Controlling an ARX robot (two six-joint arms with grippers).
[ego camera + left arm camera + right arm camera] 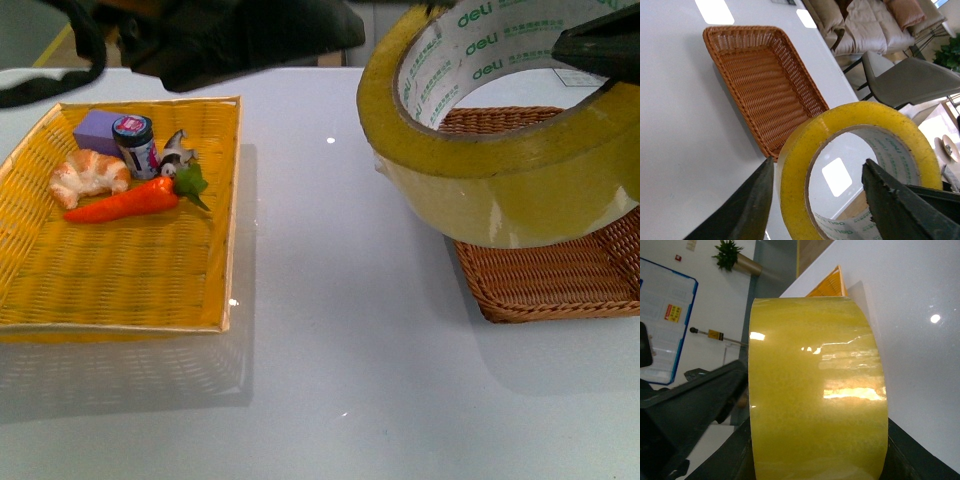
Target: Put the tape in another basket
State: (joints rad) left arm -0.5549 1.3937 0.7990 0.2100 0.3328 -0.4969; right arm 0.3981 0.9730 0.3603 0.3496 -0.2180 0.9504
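Note:
The tape (500, 170), a wide yellowish roll with green print on its white core, hangs in the air close to the front camera. It is above the far left part of the dark brown wicker basket (550, 285). My right gripper (600, 45) is shut on the tape; in its wrist view the roll (815, 390) fills the space between the dark fingers of the right gripper (817, 460). My left gripper (818, 161) is open, and the near wall of the roll (800, 150) stands between its fingers. The basket (765, 85) beyond it holds nothing.
A bright yellow woven tray (120, 280) lies at the left with a croissant (88, 175), a carrot (130, 202), a small jar (135, 145) and a purple box (95, 128). White tabletop (340, 330) separates tray and basket. Chairs (910, 80) stand beyond the table edge.

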